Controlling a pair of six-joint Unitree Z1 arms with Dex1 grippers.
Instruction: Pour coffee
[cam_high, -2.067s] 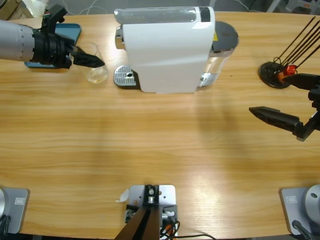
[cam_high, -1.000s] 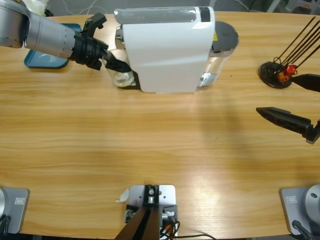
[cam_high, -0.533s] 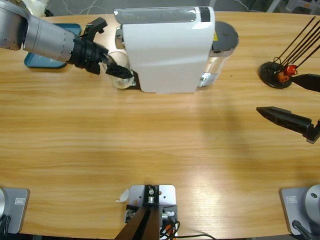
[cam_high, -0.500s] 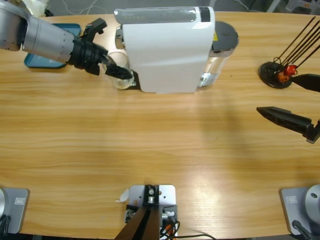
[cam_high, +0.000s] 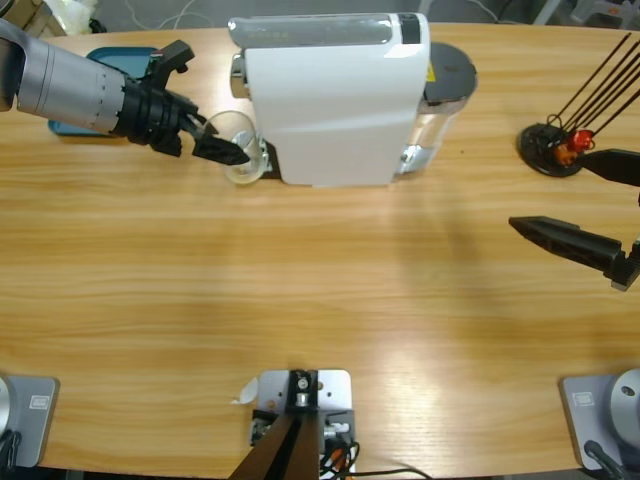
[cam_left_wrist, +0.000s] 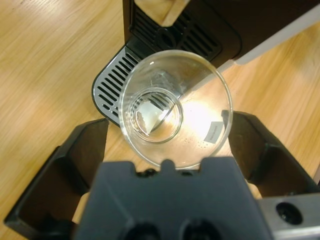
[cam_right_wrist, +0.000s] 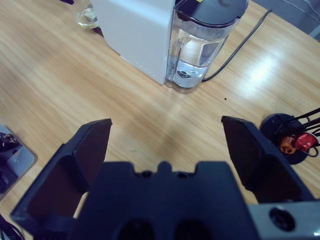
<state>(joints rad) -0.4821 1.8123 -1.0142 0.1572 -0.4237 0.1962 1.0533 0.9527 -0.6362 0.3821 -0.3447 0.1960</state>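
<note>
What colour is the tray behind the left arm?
Blue tray, seen only in the high view.

Left gripper (cam_high: 222, 148) reaches in from upper left, jaws spread. Right gripper (cam_high: 600, 210) hangs at right edge, jaws wide apart.

A clear, glossy glass (cam_left_wrist: 175, 112) is seen; smooth white plastic forms the machine (cam_high: 335, 100); the table (cam_high: 300, 290) is varnished wood; the drip grille (cam_left_wrist: 112, 87) is perforated metal.
</note>
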